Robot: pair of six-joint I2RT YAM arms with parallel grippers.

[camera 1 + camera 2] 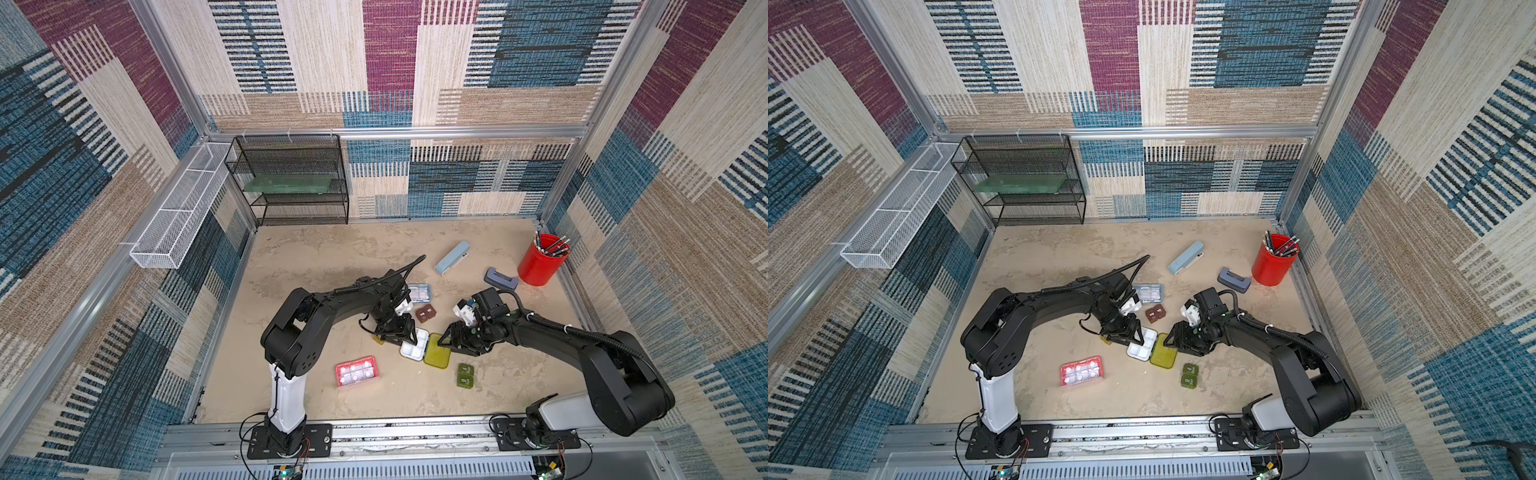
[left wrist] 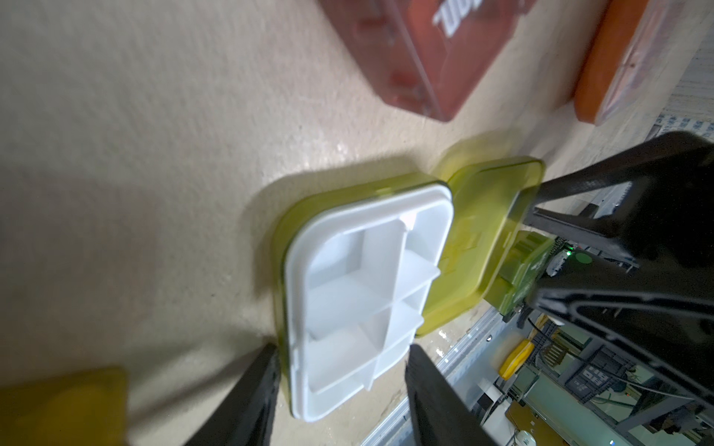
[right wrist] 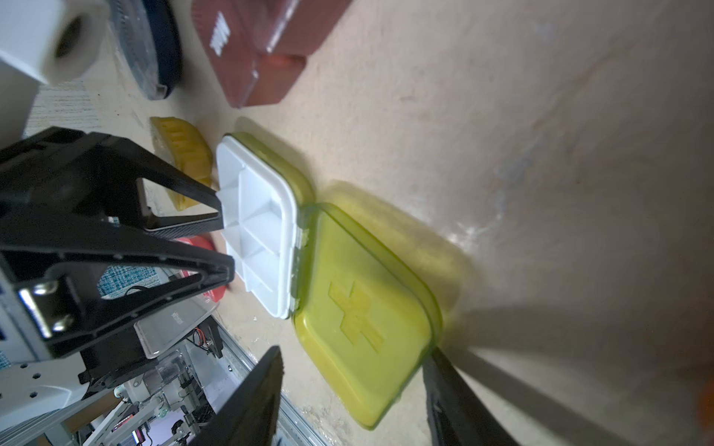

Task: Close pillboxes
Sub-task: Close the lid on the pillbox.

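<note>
Sandy tabletop (image 1: 332,266) | yellow-green pillbox (image 3: 309,270) open, white tray (image 2: 359,293), cross-embossed lid (image 3: 359,309) | left fingers (image 2: 247,401) flank tray, grip unclear | right fingers (image 3: 251,401) parted

You get bright, even light from above in both top views, with soft shadows on the table (image 1: 332,257) and frame posts (image 1: 168,62) splaying toward the edges. Both wrist views are softer: the yellow-green lid (image 2: 483,231) smears with motion blur, and glare spots the table beside it.

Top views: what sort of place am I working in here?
Probably a staged robot test cell: aluminium frame, patterned carpet walls, with a black mesh shelf and red pen cup as desk props.
</note>
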